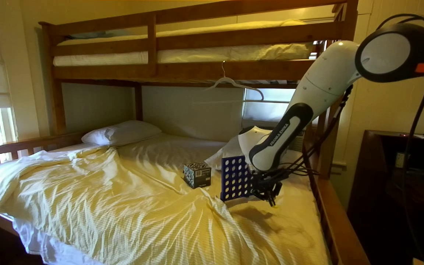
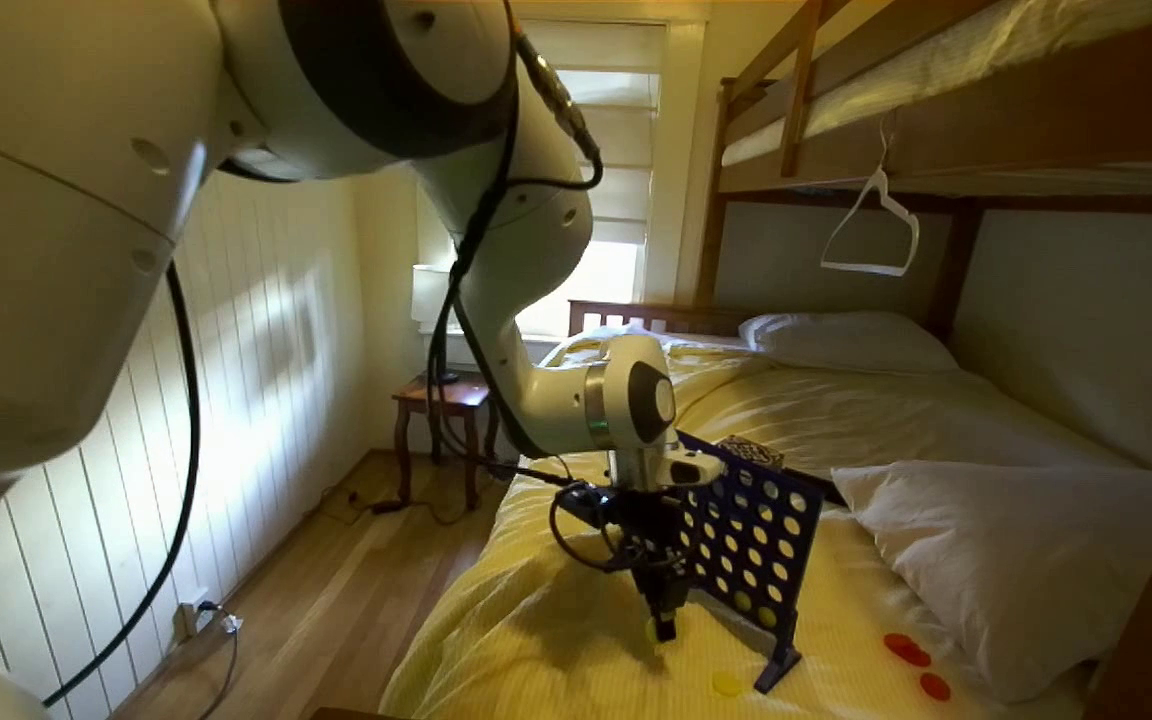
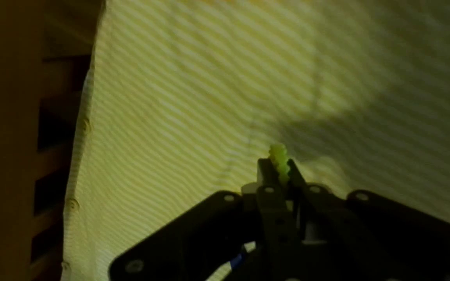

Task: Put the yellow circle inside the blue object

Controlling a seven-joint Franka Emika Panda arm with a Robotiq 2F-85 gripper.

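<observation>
Set to a narrow gap, the end effector [image 3: 281,171] pinches a yellow disc [image 3: 278,156] edge-on, the disc's rim jutting beyond the fingertips in the wrist view. Whether disc or fingertips touch anything below, I cannot tell. Largest in sight is the wooden bunk bed [image 1: 190,71]; the surface [image 1: 123,206], on its lower level, is rumpled, striped yellow bedding. White and black, the robot arm [image 1: 318,82] bends down toward it in both exterior views. A far pillow [image 2: 846,340] lies at the bed's far end, and a near pillow [image 2: 1016,560] lies to the side of the blue grid board [image 2: 772,541]. That board stands upright on its feet on the surface, with the end effector low and just beside its broad face, so the yellow disc is outside it. A white hanger [image 2: 861,267] hangs at the bed's upper rail. A small patterned box [image 1: 197,175] sits near the board, apart from it. Smallest are the loose pieces: a second yellow disc [image 2: 726,683] lies flat near one foot of the board, and a few red discs [image 2: 904,650] lie by the near pillow.
</observation>
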